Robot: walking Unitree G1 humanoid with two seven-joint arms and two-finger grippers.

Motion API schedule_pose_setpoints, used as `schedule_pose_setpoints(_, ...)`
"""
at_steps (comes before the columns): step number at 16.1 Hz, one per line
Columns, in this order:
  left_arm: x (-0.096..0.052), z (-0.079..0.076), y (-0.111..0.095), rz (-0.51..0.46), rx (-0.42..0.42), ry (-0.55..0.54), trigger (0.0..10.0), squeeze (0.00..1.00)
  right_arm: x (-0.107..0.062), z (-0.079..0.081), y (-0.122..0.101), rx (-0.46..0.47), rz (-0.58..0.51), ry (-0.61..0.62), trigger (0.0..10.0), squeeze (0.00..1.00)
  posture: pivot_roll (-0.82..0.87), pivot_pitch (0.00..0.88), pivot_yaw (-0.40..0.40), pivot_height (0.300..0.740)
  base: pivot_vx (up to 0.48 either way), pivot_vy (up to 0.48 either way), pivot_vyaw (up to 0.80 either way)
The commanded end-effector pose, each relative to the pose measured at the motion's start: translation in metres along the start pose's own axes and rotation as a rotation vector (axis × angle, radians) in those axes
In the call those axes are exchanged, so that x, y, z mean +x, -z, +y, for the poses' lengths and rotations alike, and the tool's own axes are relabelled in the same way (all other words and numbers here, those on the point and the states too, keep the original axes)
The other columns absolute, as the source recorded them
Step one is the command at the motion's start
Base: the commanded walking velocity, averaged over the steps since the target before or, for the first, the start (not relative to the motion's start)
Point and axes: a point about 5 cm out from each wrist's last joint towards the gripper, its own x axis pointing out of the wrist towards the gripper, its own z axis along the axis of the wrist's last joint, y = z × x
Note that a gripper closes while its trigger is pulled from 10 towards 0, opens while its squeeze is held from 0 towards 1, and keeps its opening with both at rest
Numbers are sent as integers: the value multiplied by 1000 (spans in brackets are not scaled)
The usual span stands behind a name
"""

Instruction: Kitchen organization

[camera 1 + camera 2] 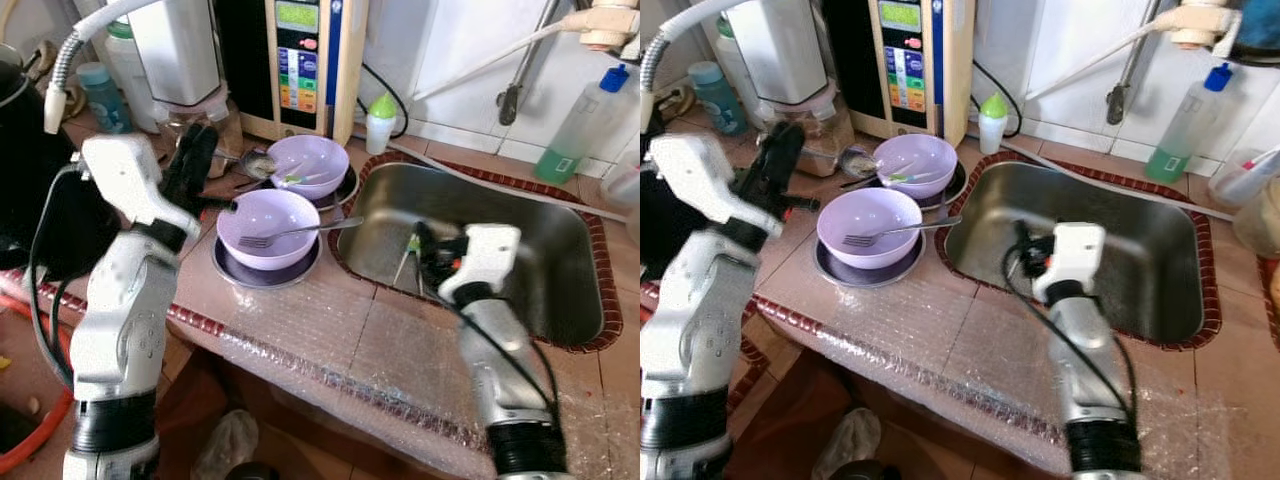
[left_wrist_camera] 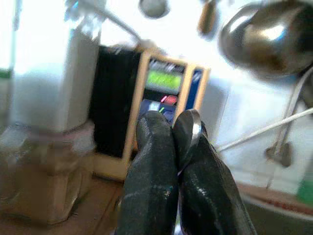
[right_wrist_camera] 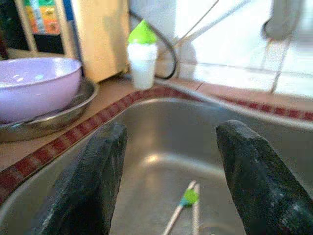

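Note:
Two lilac bowls stand on the counter left of the steel sink [image 1: 560,290]. The near bowl [image 1: 265,222] sits on a dark plate with a fork [image 1: 292,236] across it. The far bowl [image 1: 310,160] rests on a metal plate and holds a green-handled utensil. My left gripper [image 1: 195,150] is raised left of the bowls, pointing up, fingers [image 2: 156,147] pressed shut on a spoon; a bright sliver shows along one fingertip. My right gripper [image 1: 430,255] hangs open inside the sink's left part, fingers [image 3: 93,181] wide apart above thin sticks with a green piece [image 3: 188,198].
A water ioniser [image 1: 300,60] and a small white bottle with a green cap [image 1: 380,120] stand at the back. My left gripper holds a spoon [image 1: 855,160] by the far bowl. A green soap bottle [image 1: 575,125] is right of the sink, a black kettle [image 1: 20,150] far left. Bubble wrap [image 1: 330,340] covers the counter's front.

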Motion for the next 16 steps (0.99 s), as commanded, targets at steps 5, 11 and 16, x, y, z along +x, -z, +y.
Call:
schedule_pose_setpoints(5,26,-53,1,2,-5,270,0,0,16,0,-46,-93,-142,-226,10000,0,19,0,29,740,0,0,0)
schedule_pose_setpoints(11,43,-92,38,145,5,427,0,0,20,13,-85,-339,-182,-680,10000,0,-3,0,33,740,0,0,0)
schedule_pose_setpoints(16,40,-106,45,155,-23,492,0,0,24,21,-85,-429,-154,-833,10000,0,-1,0,31,740,0,0,0)
